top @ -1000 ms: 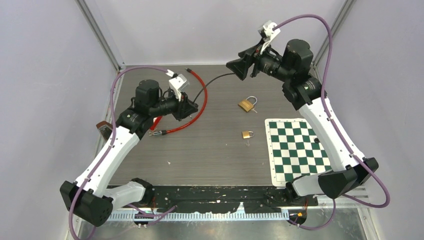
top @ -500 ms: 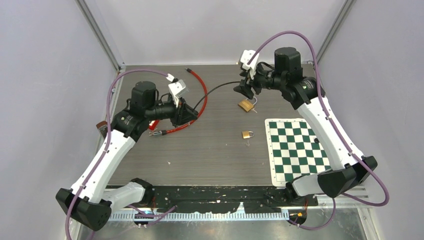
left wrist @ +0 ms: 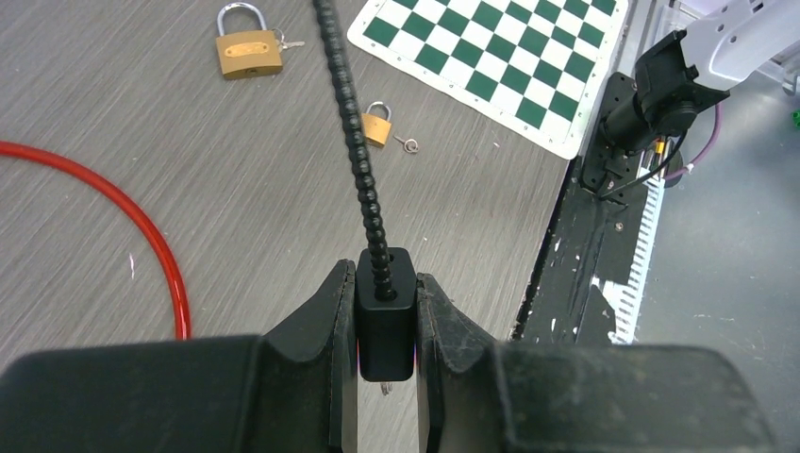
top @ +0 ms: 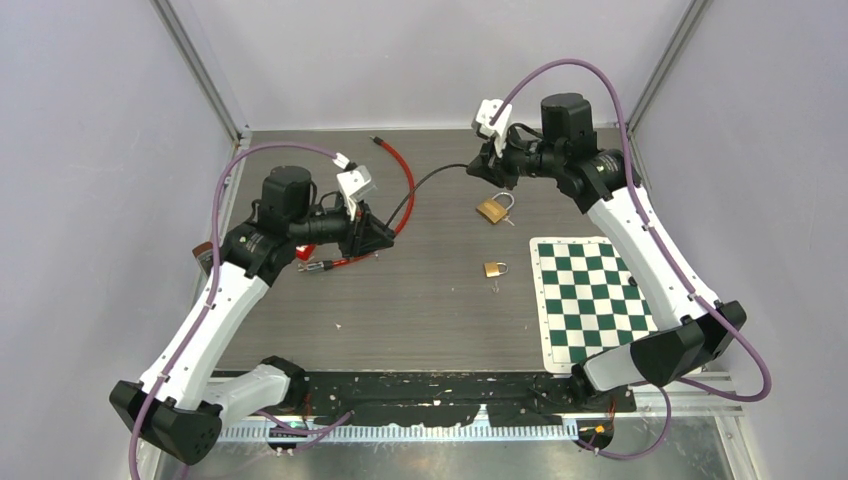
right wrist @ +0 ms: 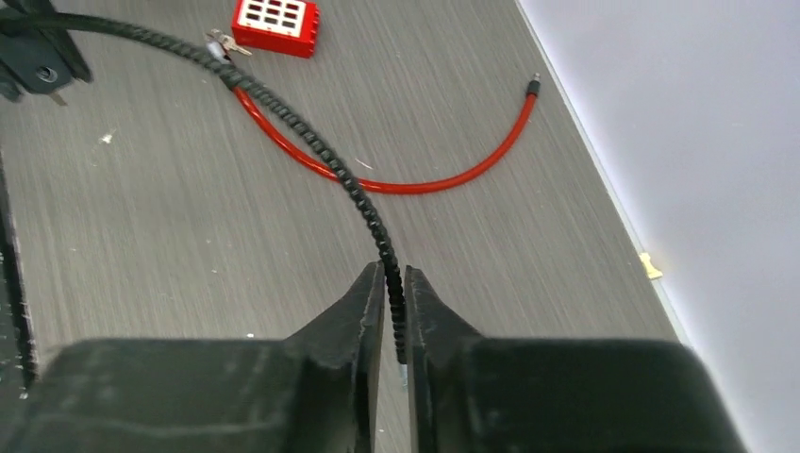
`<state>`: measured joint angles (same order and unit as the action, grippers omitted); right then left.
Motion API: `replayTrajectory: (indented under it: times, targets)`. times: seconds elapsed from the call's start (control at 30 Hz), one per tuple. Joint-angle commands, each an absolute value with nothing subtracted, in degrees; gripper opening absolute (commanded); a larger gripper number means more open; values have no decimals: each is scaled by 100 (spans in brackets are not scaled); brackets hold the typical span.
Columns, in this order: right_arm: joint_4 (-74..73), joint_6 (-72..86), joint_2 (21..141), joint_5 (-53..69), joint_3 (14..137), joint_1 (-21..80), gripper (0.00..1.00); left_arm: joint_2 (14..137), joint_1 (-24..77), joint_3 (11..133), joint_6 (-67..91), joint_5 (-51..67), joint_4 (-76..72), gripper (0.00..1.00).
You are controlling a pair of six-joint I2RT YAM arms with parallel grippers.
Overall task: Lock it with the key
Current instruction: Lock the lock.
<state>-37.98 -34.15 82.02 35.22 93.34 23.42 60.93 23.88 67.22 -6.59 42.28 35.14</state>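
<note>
My left gripper [top: 378, 235] [left wrist: 385, 283] is shut on the black block-shaped body [left wrist: 385, 316] of a black ribbed cable lock. A small metal tip shows under the block. The lock's cable [top: 425, 180] [left wrist: 351, 123] [right wrist: 311, 142] runs across the table to my right gripper [top: 490, 172] [right wrist: 394, 278], which is shut on its free end. A small key [top: 495, 288] [left wrist: 408, 143] lies beside the small brass padlock [top: 494, 268] [left wrist: 377, 127]. More keys [right wrist: 222, 42] lie by the red lock block [right wrist: 275, 14].
A larger brass padlock [top: 491, 210] [left wrist: 248, 52] lies just below my right gripper. A red cable [top: 405, 190] [right wrist: 415, 184] curves under the black one. A green chequered mat [top: 595, 300] [left wrist: 491, 57] lies at the right. The cage walls stand close to both arms.
My right gripper came down from high up to the black cable's free end and closed on it. The left arm shifted slightly, still holding the lock body.
</note>
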Motion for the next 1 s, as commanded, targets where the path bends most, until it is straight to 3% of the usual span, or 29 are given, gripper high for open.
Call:
replayTrajectory:
  times: [0.0, 0.23, 0.5, 0.63, 0.97]
  targets:
    - [-3423, -3018, 8180, 3807, 9560, 2396, 8, 5971, 2391, 6968, -558, 4426, 3211, 0]
    - [-2373, -1730, 7891, 4435, 8966, 2447, 5, 5860, 2391, 6612, 49, 4493, 1952, 0]
    - [2190, 1738, 6958, 4510, 7024, 2661, 5, 5629, 2391, 5436, 1584, 4441, -1788, 0]
    - [3806, 2817, 6911, 4358, 6665, 2893, 5, 5887, 2391, 5565, 1658, 4837, -2115, 0]
    - [4127, 2573, 7040, 4100, 6611, 3671, 5, 6039, 2399, 5642, 1696, 5461, -2636, 0]
